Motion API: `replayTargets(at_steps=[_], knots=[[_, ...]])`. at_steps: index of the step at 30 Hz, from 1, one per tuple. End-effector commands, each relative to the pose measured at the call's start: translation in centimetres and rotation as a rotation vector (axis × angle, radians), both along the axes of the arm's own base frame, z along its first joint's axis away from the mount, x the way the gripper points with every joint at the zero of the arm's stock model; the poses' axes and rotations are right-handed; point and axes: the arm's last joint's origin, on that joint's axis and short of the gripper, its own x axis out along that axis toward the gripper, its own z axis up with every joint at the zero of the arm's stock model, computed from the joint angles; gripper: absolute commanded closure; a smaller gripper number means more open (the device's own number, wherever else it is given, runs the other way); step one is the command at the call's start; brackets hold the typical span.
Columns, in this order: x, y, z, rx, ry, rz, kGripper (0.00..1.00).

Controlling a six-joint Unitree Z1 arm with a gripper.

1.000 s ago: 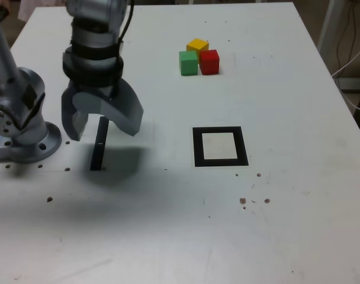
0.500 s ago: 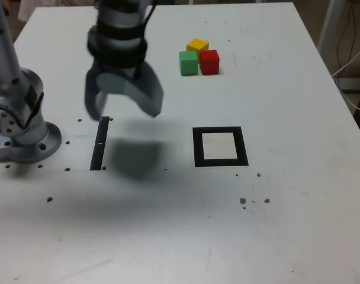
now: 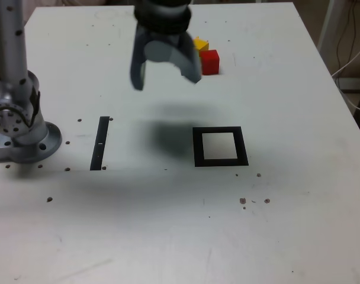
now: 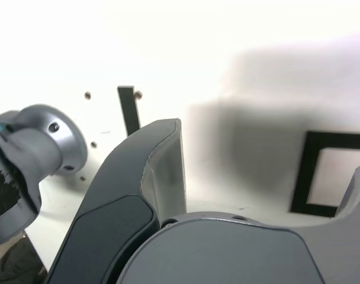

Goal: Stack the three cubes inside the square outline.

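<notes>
Red cube (image 3: 209,62) sits upright, its edges seemingly square-on.

Lab-like place, tape-marked white table (image 3: 298,195).

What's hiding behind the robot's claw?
Behind the claw in the exterior view you can see part of the yellow cube. The red cube peeks out beside it. Whatever else is behind the claw is covered, so I can't tell.

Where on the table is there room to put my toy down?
There's bare table between the square outline and the exterior view's right edge of the table, and in front of the black strip. It's crowded by the red cube and yellow cube, at the back, beyond the gripper.
</notes>
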Motion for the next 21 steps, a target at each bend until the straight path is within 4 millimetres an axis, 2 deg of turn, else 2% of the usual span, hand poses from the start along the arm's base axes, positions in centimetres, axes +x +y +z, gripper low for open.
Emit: replayTargets(at_steps=[1,14,21], knots=[[0.8,0.9,0.2,0.005,0.001,0.008,0.0],[6.2,6.4,1.0,-0.003,-0.018,0.101,0.0],[8.8,9.3,0.7,-0.006,-0.031,0.149,0.0]])
